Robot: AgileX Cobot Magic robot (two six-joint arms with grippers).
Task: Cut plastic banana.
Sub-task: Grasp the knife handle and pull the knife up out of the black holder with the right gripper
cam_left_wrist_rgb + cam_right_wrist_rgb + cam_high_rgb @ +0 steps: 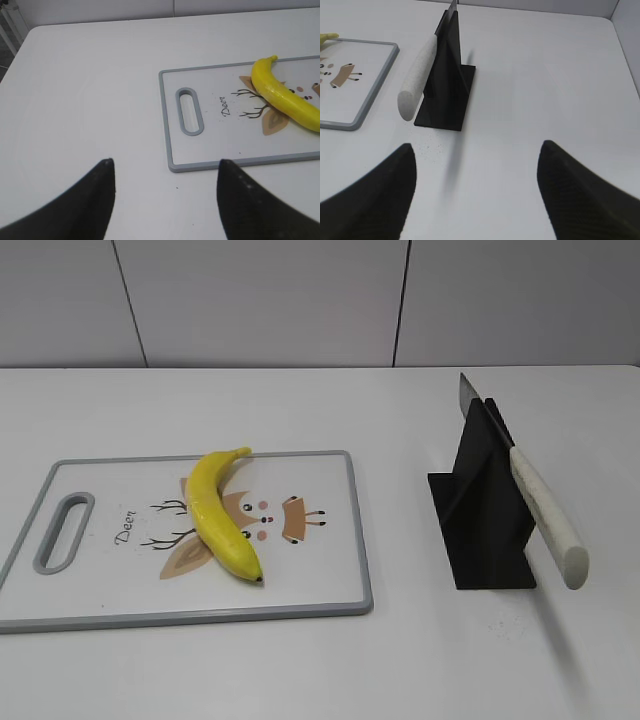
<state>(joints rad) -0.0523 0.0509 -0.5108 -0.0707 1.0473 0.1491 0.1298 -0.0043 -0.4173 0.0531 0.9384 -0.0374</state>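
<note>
The plastic banana is whole, yellow and curved, and lies on a white cutting board with a grey rim and a deer picture. It also shows in the left wrist view. A knife with a white handle rests slanted in a black stand, blade tip up. It also shows in the right wrist view. My left gripper is open and empty above the bare table, on the near side of the board's left end. My right gripper is open and empty, on the near side of the stand. Neither gripper shows in the exterior view.
The board has a grey handle slot at its left end. The white table ends at a wall behind. The table's right edge shows in the right wrist view.
</note>
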